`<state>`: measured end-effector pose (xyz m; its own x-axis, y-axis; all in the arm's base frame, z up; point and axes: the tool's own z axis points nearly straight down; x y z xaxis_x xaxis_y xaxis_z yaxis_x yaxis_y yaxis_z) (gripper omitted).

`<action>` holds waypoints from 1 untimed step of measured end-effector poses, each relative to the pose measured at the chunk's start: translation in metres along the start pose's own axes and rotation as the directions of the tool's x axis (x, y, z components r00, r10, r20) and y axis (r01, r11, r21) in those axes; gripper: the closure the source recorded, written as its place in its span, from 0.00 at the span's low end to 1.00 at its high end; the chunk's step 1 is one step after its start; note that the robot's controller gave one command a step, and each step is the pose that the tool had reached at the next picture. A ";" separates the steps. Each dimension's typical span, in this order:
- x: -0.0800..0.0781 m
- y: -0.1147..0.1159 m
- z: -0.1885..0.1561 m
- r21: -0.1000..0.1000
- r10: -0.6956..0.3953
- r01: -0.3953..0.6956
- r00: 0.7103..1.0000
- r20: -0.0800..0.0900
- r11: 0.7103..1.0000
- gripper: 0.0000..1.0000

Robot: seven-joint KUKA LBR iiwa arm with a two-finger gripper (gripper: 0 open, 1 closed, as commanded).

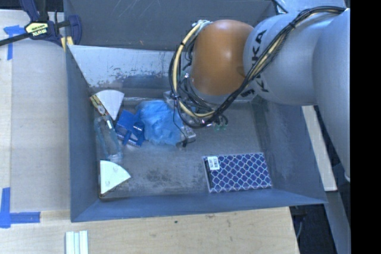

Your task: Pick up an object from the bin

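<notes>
1. A crumpled light-blue lump point(156, 122), soft and cloth-like with rumpled folds, lies near the middle of the bin, a little left of centre.
2. The gripper point(186, 137) sits low at the lump's right edge, beneath the arm's rounded orange cover point(217, 56) and loops of cable. I cannot tell whether it is spread or closed.
3. A small, darker blue hard block point(130, 128) touches the lump's left side.
4. The bin point(178, 15) is grey sheet metal with sloping walls. Its floor is scuffed and scratched.
5. A white wedge point(111, 102) leans near the back left.
6. Just below it lies a clear plastic piece point(108, 141).
7. A second white wedge point(113, 175) rests in the front-left corner.
8. A flat box point(238, 172) with a blue-and-white scale pattern lies front right, apart from the gripper.
9. The grey arm point(303, 56) covers the bin's back-right part.
</notes>
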<state>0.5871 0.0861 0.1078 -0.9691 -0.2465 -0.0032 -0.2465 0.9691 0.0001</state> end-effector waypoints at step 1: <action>-0.013 0.001 -0.030 0.002 -0.062 0.062 0.998 0.005 0.998 0.00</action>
<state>0.5990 0.0903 0.1377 -0.9520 -0.3061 -0.0086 -0.3061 0.9520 -0.0016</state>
